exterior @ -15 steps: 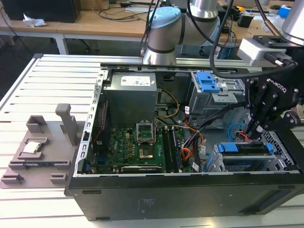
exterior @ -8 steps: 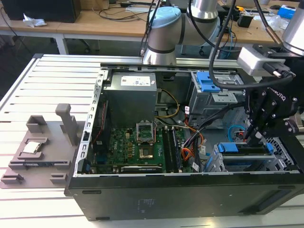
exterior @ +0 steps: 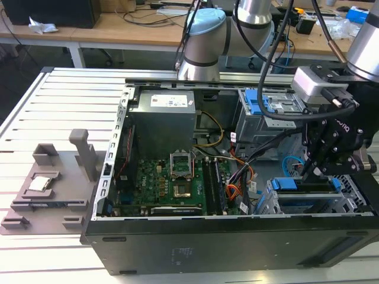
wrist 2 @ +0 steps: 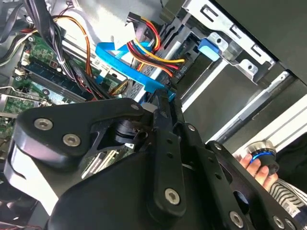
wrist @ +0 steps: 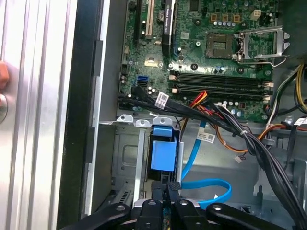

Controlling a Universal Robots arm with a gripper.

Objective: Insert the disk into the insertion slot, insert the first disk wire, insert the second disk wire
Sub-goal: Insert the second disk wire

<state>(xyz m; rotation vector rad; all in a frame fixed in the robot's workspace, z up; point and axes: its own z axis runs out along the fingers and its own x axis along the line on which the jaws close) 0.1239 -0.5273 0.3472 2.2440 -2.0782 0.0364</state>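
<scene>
I see the hand point(exterior: 314, 171) down inside the open computer case point(exterior: 195, 236), at the exterior view's right, right above the insertion slot point(exterior: 320, 204). In the first wrist view its fingers point(wrist: 168, 191) are drawn almost together; whether they pinch anything I cannot tell. The disk point(wrist: 163, 153) sits in the slot's bay just past the fingertips, its blue carrier facing me. The second disk wire point(wrist: 208, 187) loops beside the bay, close to the hand, and shows again in the second wrist view point(wrist 2: 124, 60). Red wires of the first disk wire point(wrist: 200, 98) lie nearer the motherboard point(wrist: 216, 43). The case rests on the slatted desk point(exterior: 35, 118).
</scene>
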